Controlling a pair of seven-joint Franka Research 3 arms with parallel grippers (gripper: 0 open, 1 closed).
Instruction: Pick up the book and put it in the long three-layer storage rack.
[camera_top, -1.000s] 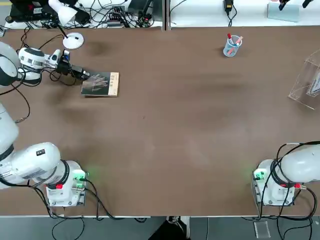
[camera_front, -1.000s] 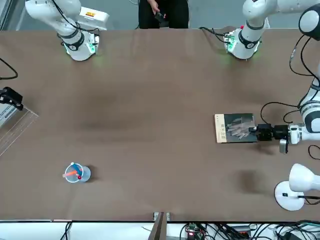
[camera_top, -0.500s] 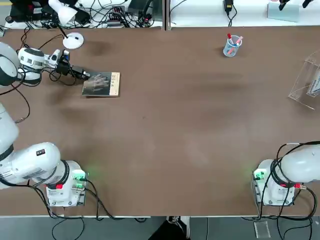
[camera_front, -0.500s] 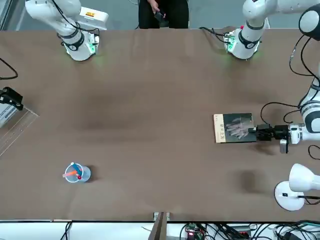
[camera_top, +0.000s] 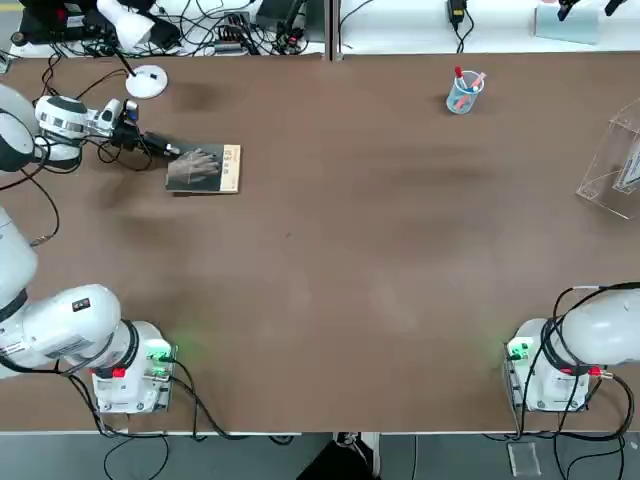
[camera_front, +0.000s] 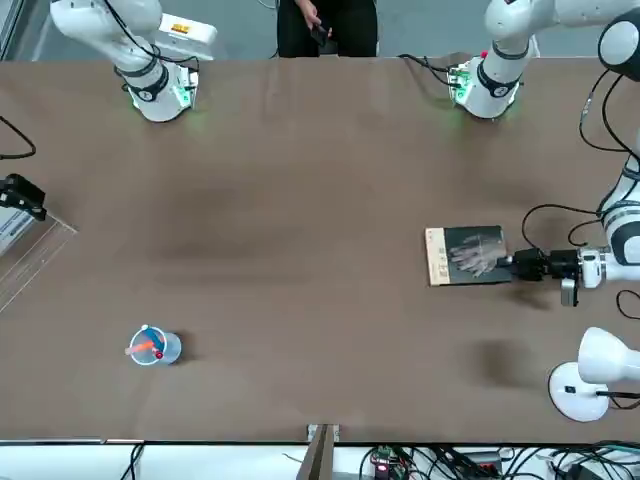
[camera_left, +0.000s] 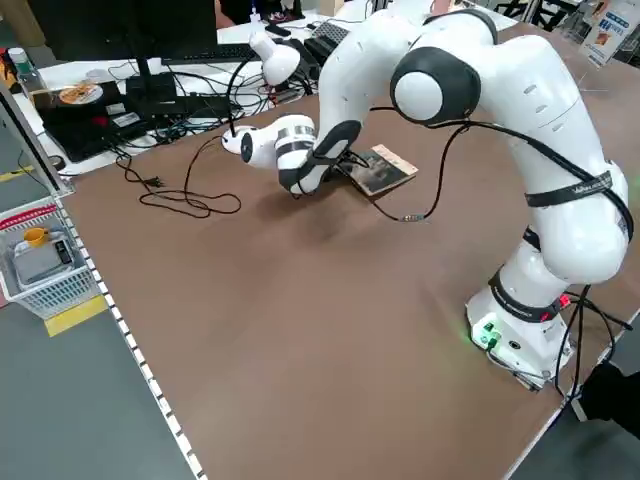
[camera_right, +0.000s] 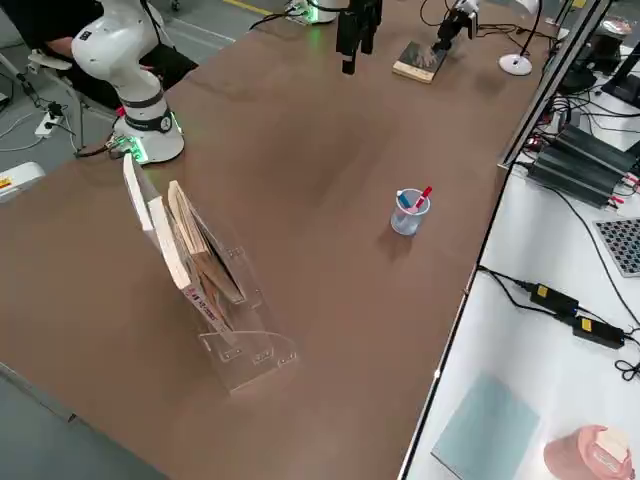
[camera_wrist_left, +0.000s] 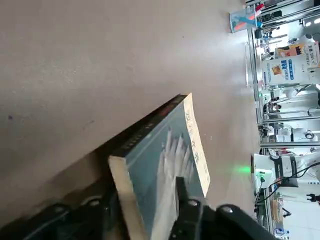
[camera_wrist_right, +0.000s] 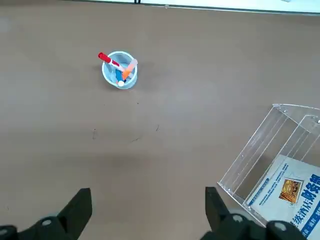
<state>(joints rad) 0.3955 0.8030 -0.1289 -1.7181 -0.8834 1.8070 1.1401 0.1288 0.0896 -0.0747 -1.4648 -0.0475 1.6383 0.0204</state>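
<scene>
The book (camera_top: 203, 168), dark grey with a pale hand picture and a tan strip, lies at the table's far left; it also shows in the front view (camera_front: 467, 256). My left gripper (camera_top: 168, 150) reaches in level at its left edge. In the left wrist view its open fingers straddle that edge of the book (camera_wrist_left: 165, 155), one finger (camera_wrist_left: 181, 197) over the cover, the other below, with a little slack. The clear storage rack (camera_top: 612, 160) stands at the far right with booklets in it (camera_right: 215, 290). My right gripper (camera_wrist_right: 147, 200) hovers open near the rack.
A clear cup of pens (camera_top: 464, 92) stands at the back, right of centre. A white desk lamp (camera_top: 146, 80) and loose cables sit just behind the left gripper. A person (camera_front: 325, 25) stands behind the arms' bases. Bare brown table lies between the book and the rack.
The left gripper's fingers have narrowed around the book's edge. The book has slid slightly right and away from the gripper. The right arm has not moved.
</scene>
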